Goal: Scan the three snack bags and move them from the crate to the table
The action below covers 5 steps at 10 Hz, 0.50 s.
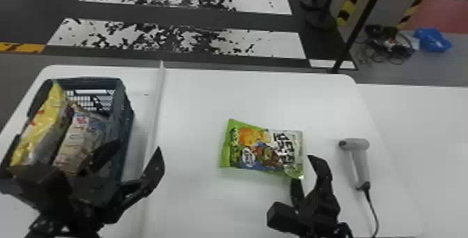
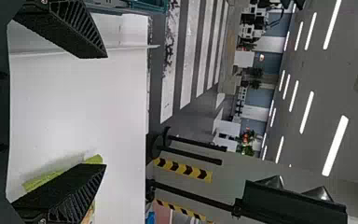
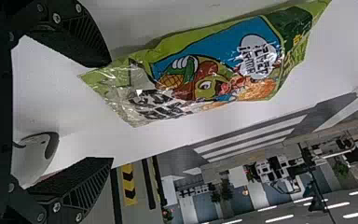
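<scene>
While released on both sides, grasping nothing, with one green-and-white printed plastic snack bag (image 1: 261, 147) out on the white table (image 1: 209, 94)

Though poised over the near right part of the dark blue-grey plastic crate (image 1: 127, 119), grasping nothing with the left jaws (image 1: 138, 145): released, spread wide, with one finger above the crate and the other out past its right wall. Likewise holding nothing in the right jaws (image 1: 302, 168), parted wide at the near right corner of the green-and-white bag. Close by that corner with one finger in the right wrist view; cannot tell whether touching it.

Can see the green-and-white bag lying printed face up around the middle of the table, green end toward the crate, pale end toward the right jaws. Can count two more bags inside the crate, leaning side by side: on the left, a shiny yellow plastic one (image 1: 45, 126); on the right, a beige-and-blue printed plastic one (image 1: 77, 138).

To the right of the green-and-white bag, can see a pale grey pistol-shaped scanner (image 1: 360, 164) lying on the table, trailing a black cable (image 1: 373, 207) toward the near edge. Between crate and green-and-white bag, can follow a raised white strip (image 1: 158, 98) running from far edge to near. Beyond the table, can see broad white floor stripes (image 1: 273, 44).
</scene>
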{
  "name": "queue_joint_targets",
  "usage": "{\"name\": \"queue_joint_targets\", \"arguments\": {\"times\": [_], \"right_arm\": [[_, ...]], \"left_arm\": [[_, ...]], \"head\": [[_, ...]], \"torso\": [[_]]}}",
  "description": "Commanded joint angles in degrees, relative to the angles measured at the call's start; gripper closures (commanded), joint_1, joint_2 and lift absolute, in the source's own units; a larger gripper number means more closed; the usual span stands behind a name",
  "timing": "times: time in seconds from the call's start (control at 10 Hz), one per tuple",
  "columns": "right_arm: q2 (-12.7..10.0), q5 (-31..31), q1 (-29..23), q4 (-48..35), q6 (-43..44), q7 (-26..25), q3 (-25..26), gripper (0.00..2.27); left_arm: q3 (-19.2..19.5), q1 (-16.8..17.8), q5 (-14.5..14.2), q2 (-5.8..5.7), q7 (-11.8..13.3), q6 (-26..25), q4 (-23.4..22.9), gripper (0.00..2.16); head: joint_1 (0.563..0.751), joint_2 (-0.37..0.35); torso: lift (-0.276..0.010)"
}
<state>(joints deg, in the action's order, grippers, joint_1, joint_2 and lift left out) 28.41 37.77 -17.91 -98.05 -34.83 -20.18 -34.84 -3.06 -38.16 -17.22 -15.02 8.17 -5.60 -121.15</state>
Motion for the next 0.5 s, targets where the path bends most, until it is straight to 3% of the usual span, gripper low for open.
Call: {"name": "queue_joint_targets", "arguments": {"times": [0.0,0.1,0.2,0.3,0.4], "right_arm": [[0.2,1.3,1.7,1.8,-0.3,0.1,-2.3,0.26],[0.2,1.6,2.3,2.4,-0.6,1.5,-2.7,0.56],[0.3,1.6,2.6,2.4,-1.2,4.5,-2.8,1.2],[0.5,1.8,3.0,2.4,-1.2,7.6,-2.8,2.24],[1.7,1.9,2.4,2.2,2.2,8.2,-2.9,2.24]], "left_arm": [[0.0,0.0,0.0,-0.1,0.0,0.0,-0.1,0.03],[0.0,0.0,0.0,-0.1,0.0,0.0,-0.2,0.03],[0.0,0.0,0.0,-0.1,0.0,0.0,-0.2,0.03],[-0.1,0.0,0.0,-0.01,0.0,0.0,-0.1,0.03],[-0.3,0.0,0.0,-0.01,0.0,0.0,0.0,0.03]], "head": [[0.695,-0.09],[0.695,-0.083],[0.695,-0.078],[0.695,-0.076],[0.695,-0.075]], "torso": [[-0.062],[-0.062],[-0.062],[-0.062],[-0.062]]}}
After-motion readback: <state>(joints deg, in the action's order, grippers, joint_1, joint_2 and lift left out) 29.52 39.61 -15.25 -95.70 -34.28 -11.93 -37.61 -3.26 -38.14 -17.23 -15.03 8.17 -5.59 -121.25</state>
